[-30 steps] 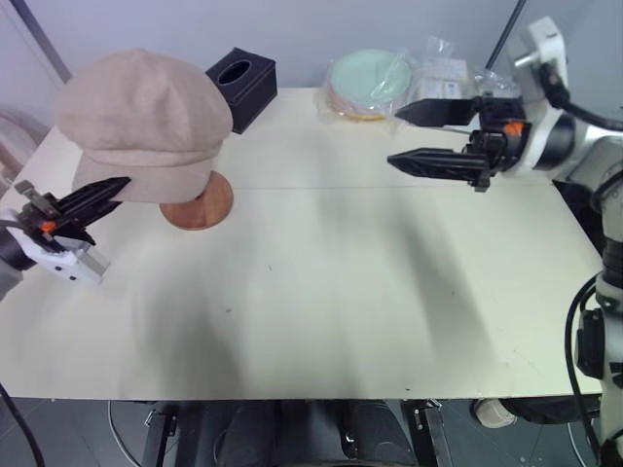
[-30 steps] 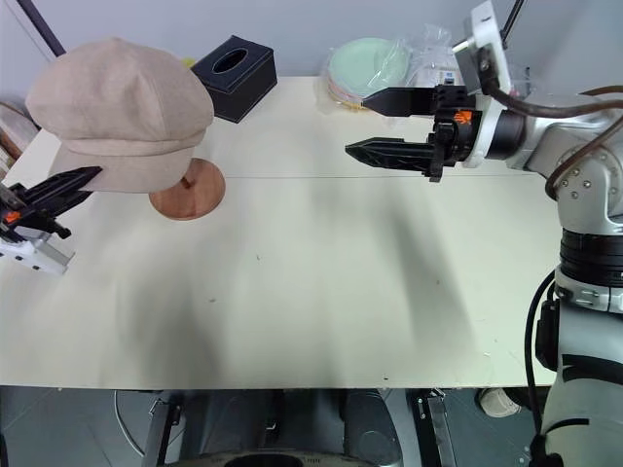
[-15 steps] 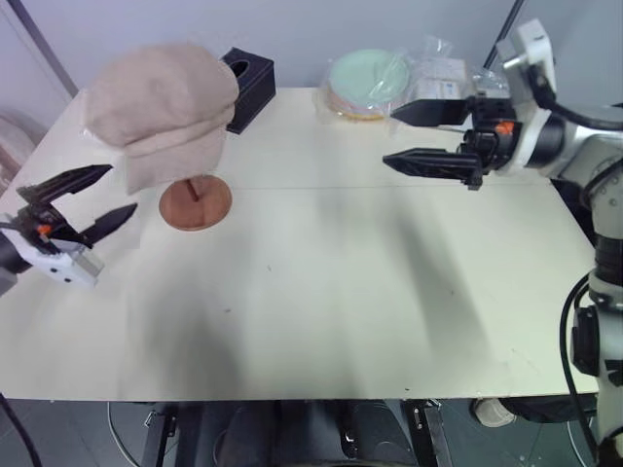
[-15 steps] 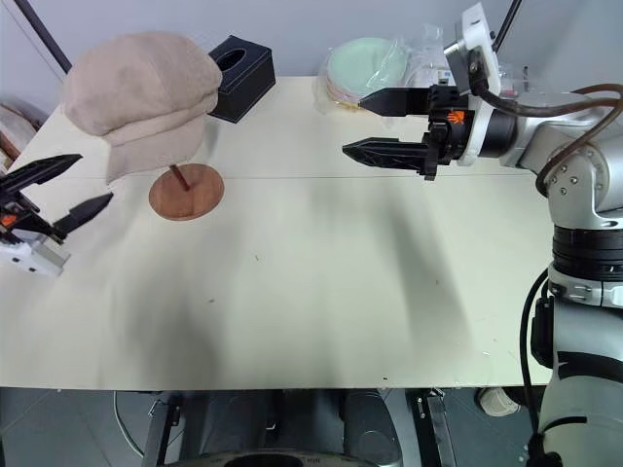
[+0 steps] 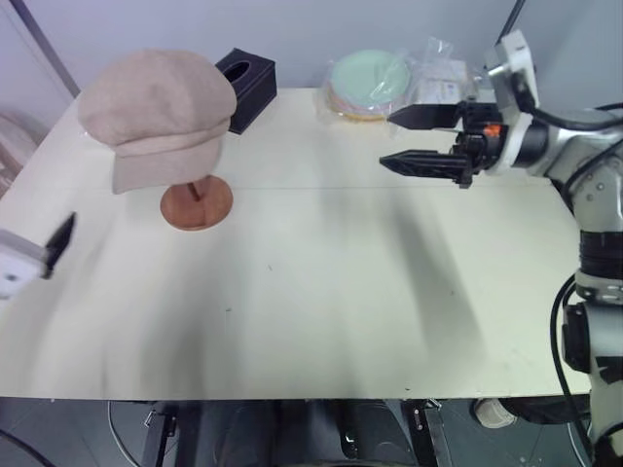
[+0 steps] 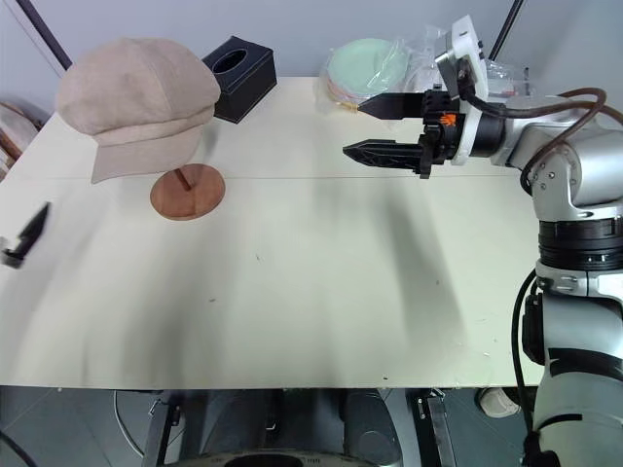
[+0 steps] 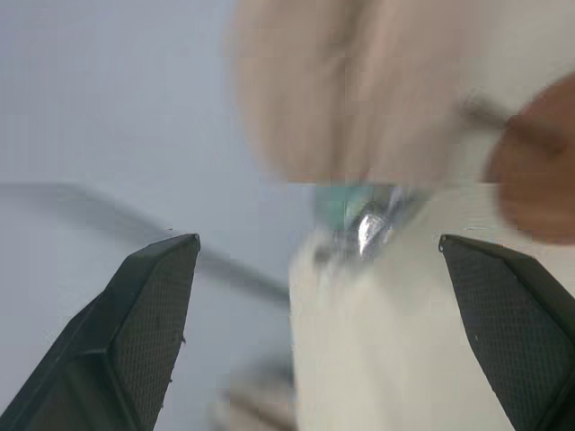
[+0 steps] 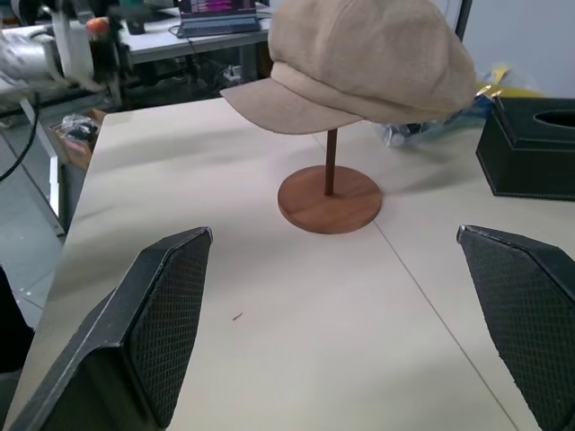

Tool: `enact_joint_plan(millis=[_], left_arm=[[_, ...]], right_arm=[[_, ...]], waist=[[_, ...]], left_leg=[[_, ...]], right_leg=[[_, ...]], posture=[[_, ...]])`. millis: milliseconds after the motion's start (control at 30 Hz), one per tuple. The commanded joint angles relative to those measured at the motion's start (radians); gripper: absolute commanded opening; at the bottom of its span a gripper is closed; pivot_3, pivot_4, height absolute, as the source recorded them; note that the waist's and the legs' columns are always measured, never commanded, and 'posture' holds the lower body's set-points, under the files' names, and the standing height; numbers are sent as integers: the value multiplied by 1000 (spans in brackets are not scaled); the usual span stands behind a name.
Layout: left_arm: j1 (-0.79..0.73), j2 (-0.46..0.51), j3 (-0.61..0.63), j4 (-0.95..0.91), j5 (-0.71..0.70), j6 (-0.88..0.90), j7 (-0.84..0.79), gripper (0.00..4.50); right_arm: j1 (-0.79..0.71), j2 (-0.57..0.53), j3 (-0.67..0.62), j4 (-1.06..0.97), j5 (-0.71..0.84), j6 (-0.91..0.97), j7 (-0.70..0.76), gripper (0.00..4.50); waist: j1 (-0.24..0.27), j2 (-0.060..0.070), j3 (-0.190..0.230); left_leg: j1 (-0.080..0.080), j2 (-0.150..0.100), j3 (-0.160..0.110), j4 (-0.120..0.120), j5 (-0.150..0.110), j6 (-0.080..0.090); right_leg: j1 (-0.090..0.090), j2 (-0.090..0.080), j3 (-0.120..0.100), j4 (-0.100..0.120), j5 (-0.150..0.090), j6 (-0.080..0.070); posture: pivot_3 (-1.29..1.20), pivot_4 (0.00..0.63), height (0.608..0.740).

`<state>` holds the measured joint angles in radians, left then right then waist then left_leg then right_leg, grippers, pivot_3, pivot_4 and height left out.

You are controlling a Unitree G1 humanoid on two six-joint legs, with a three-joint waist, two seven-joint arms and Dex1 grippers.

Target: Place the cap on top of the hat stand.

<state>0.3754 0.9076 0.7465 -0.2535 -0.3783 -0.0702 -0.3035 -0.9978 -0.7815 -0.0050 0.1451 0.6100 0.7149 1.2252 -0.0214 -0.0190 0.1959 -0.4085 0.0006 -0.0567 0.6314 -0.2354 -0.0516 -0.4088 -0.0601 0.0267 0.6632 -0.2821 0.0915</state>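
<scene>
Rod of hat stand under cap shows clearest wrist-side.

A lab: desks with equipment behind the table.

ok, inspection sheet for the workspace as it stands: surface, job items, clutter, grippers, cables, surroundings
Surface: cream table, a seam line across it.
Job's things: cap sits on top of the hat stand, brim drooping toward the left side; no gripper touches it.
Clutter: black tissue box, bagged stack of plates, clear packets, all along the far edge.
Grippers: left gripper open, apart from the cap; right gripper open, above the table.
Cables: black cable along the right arm.
Surroundings: grey wall behind; desks with equipment in the right wrist view.
</scene>
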Motion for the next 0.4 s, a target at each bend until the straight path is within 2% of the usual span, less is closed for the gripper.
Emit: enact_joint_plan(millis=[33,133,200,300,400], left_arm=[[91,-27,255,-170,-594,445,-25,4473],[151,-32,438,-180,-865,595,-124,4473],[181,-23,533,-172,-967,660,-207,4473],[235,9,618,-155,-1026,756,-302,4473],[243,33,647,-146,-1010,791,-344,4473]], right_arm=[[-53,-1,-12,52,-26,-43,27,4500],[-77,11,-3,95,-47,-61,47,4500],[-93,21,1,121,-59,-71,61,4500],[-115,35,7,159,-72,-81,79,4500],[-127,45,8,186,-84,-89,91,4500]], waist=[[0,0,0],[-2,1,0],[-2,0,0],[1,1,0],[1,1,0]], left_leg=[[1,0,0,0,0,0],[1,-1,-1,0,0,0],[1,0,-1,0,0,0],[1,-3,0,0,0,0],[1,-3,0,0,0,0]], right_leg=[[0,0,0,0,0,0],[0,0,0,0,0,0],[1,1,-1,0,0,-1],[1,2,-1,0,-1,-2],[2,2,-1,-1,-2,-4]], posture=[[0,150,740],[0,150,740],[0,150,740],[0,150,740],[0,150,740]])
